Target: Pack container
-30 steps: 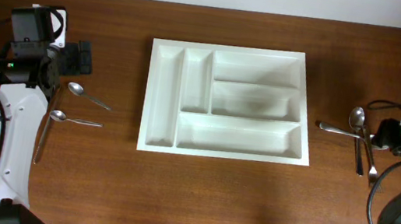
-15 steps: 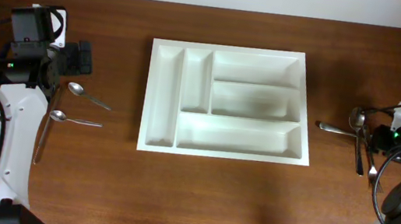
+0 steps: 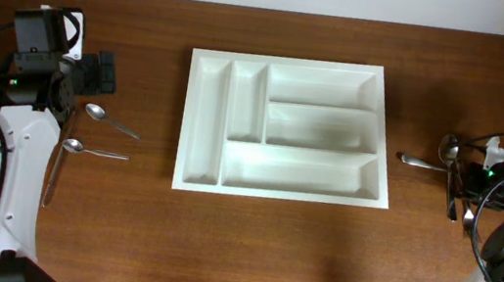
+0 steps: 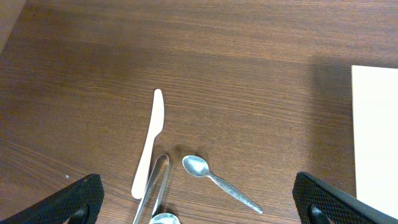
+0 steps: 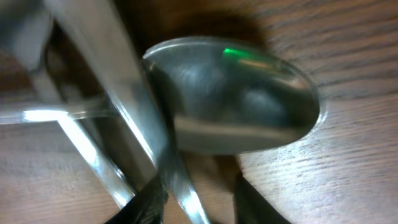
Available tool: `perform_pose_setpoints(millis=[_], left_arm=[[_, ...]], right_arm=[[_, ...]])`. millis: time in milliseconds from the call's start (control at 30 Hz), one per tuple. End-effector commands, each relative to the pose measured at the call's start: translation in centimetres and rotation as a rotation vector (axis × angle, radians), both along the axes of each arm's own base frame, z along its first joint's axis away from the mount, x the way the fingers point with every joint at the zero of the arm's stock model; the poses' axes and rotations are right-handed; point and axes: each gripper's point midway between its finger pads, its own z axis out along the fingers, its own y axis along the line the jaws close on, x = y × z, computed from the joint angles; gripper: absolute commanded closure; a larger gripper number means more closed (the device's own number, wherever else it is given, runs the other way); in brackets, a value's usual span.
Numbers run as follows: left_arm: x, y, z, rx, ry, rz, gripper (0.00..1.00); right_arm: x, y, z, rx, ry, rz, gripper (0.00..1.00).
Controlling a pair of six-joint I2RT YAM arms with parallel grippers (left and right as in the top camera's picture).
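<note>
The container [image 3: 280, 193], a white five-compartment cutlery tray, lies mid-table with nothing in it; its edge shows in the left wrist view [image 4: 376, 124]. My left gripper [image 3: 103, 73] is open and hovers above two metal spoons [image 3: 111, 121] [image 3: 93, 149]. The left wrist view shows its wide-spread fingers [image 4: 199, 202], a spoon [image 4: 217, 180], a white plastic knife [image 4: 149, 143] and metal tongs [image 4: 155, 186]. My right gripper [image 3: 477, 178] is down at a pile of metal cutlery [image 3: 450, 174]. Up close, its fingers [image 5: 199, 202] straddle a metal handle [image 5: 124, 93] beside a spoon bowl [image 5: 236, 106], with a gap still showing.
A long thin utensil [image 3: 54, 168] lies along the left arm. The right arm's cable loops over the table's right edge [image 3: 483, 218]. Bare wooden table surrounds the tray on all sides.
My right gripper has moved left and down onto the cutlery pile at the right. The left arm and the tray have not moved.
</note>
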Motion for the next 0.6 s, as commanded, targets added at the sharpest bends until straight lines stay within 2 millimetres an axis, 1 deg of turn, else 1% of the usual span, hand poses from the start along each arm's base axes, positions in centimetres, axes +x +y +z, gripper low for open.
perform_pose_setpoints(millis=[0,67,133,167,267,367,433,500,533,567], left_arm=[[0.4,0.2,0.8,0.019,-0.013,-0.009,0.01],[0.4,0.2,0.8,0.019,-0.013,-0.009,0.01],[0.4,0.2,0.8,0.019,-0.013,-0.009,0.01],[0.4,0.2,0.8,0.019,-0.013,-0.009,0.01],[0.4,0.2,0.8,0.018,-0.013,-0.009,0.01],[0.4,0.2,0.8,0.019,-0.013,-0.009,0.01],[0.4,0.2,0.8,0.019,-0.013,-0.009,0.01],[0.4,0.2,0.8,0.019,-0.013,-0.009,0.01],[0.4,0.2,0.8,0.019,-0.013,-0.009,0.01],[0.4,0.2,0.8,0.019,-0.013,-0.009,0.01]], right_arm=[[-0.3,0.4,-1.0,0.013,0.027,0.008,0.73],[-0.4,0.4,-1.0,0.015,0.030,0.008,0.80],[-0.6,0.6,-0.9,0.019,0.038,-0.009,0.94],[-0.6,0.6,-0.7,0.021,0.040,-0.021,0.96],[-0.7,0.6,0.5,0.023,0.053,-0.041,0.96],[-0.1,0.2,3.6,0.014,0.037,-0.041,0.96],[0.7,0.0,6.5,-0.003,0.005,-0.043,0.96],[1.9,0.3,9.6,-0.013,-0.042,-0.027,0.96],[3.4,1.6,13.0,-0.001,-0.110,0.018,0.96],[4.4,2.9,15.1,0.009,-0.157,0.067,0.96]])
